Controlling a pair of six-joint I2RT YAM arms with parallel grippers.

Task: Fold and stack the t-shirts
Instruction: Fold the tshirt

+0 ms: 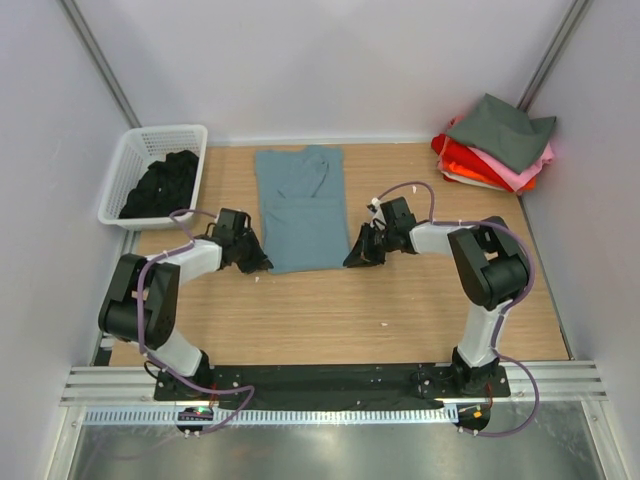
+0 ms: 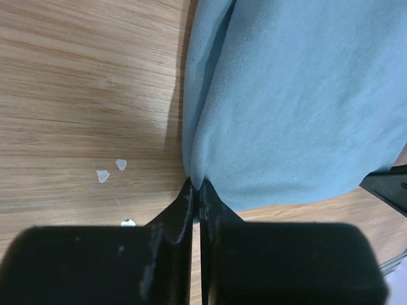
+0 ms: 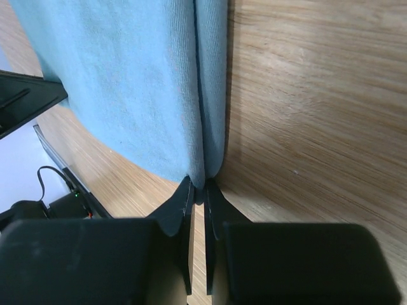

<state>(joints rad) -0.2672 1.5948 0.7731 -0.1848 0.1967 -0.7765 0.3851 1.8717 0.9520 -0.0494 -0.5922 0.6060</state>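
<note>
Blue-grey t-shirt (image 1: 300, 210): lies flat on the table (image 1: 400, 310) near its middle. It is folded into a long narrow panel that runs from the back edge toward the arms, and a sleeve is turned in across its far half.
Left pincer (image 1: 255, 262): sits at the near left corner of the blue-grey t-shirt, low on the table. Its fingers are pressed together with the hem corner pinched between the tips, as the left wrist view shows.
Right pincer (image 1: 358, 255): sits at the near right corner of the same shirt, low on the table. Its fingers are drawn almost together on the folded edge, and in the right wrist view the cloth runs into the narrow gap between the tips.
Folded stack (image 1: 495, 150): rests at the back right corner of the table, well apart from both arms. A dark grey t-shirt (image 1: 500, 130) lies on top, with a pink t-shirt (image 1: 522, 172) under it, then a red t-shirt (image 1: 462, 158). An orange edge shows at the bottom.
White lattice basket (image 1: 125, 170): stands at the back left corner of the table.
Black t-shirts (image 1: 160, 185): lie crumpled inside the basket, reaching about to its rim.
White flecks (image 2: 103, 176): a few small scraps lie on the wood close to the left pincer.
</note>
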